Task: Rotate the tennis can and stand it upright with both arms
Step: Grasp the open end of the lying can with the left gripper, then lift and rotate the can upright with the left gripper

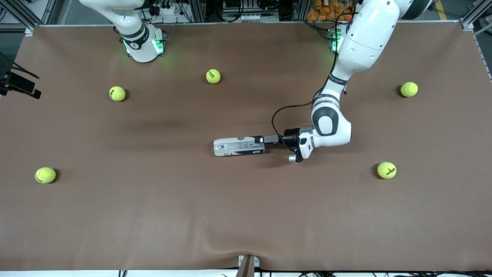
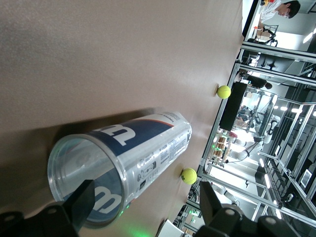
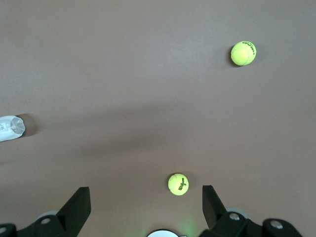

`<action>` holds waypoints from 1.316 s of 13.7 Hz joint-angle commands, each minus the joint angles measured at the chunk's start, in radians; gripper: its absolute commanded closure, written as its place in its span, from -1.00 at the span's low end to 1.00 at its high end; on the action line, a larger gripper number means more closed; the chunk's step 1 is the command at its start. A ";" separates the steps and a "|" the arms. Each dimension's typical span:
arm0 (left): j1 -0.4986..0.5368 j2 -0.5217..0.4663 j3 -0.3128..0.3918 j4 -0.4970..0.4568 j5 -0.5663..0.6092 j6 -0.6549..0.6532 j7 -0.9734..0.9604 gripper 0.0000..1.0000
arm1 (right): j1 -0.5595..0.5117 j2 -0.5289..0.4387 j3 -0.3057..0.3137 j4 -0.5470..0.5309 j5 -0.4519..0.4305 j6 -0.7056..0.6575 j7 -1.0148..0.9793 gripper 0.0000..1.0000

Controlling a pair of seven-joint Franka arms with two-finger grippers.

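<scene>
The tennis can (image 1: 239, 146) lies on its side near the middle of the brown table (image 1: 153, 215), its length running along the table from one arm's end toward the other. The left arm (image 1: 357, 57) reaches down from its base to the can's open end, the end toward the left arm's side of the table, and the left gripper (image 1: 265, 139) sits level with that rim.

The front view shows gripper and can meeting but not how the fingers stand. The left wrist view settles that: the jaws are spread wide, with one finger (image 2: 81, 205) in front of the clear mouth of the can (image 2: 123, 168) and the other finger (image 2: 210, 202) well clear of the can's wall, so the can is not clamped. That view also looks straight into the empty clear tube and shows the navy and white label.

The right arm (image 1: 134, 34) waits near its base. The right gripper (image 3: 145, 210) shows at the left edge of the front view and in the right wrist view, jaws released and holding nothing, over bare table with two tennis balls (image 3: 178, 184) below it and the closed end of the can (image 3: 11, 128) at the edge.

Five tennis balls (image 1: 213, 76) lie scattered on the table in the front view, all well apart from the can.
</scene>
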 commanded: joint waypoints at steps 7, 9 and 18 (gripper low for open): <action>-0.006 0.012 0.013 0.043 -0.012 0.009 0.046 1.00 | -0.042 -0.019 0.017 -0.001 -0.010 -0.006 0.013 -1.00; -0.009 0.004 0.013 0.070 0.035 0.009 0.005 1.00 | -0.039 -0.019 0.019 0.012 0.000 -0.006 0.013 -1.00; -0.027 -0.141 0.016 0.165 0.436 0.028 -0.459 1.00 | 0.014 -0.004 0.039 0.012 0.005 0.010 0.015 -1.00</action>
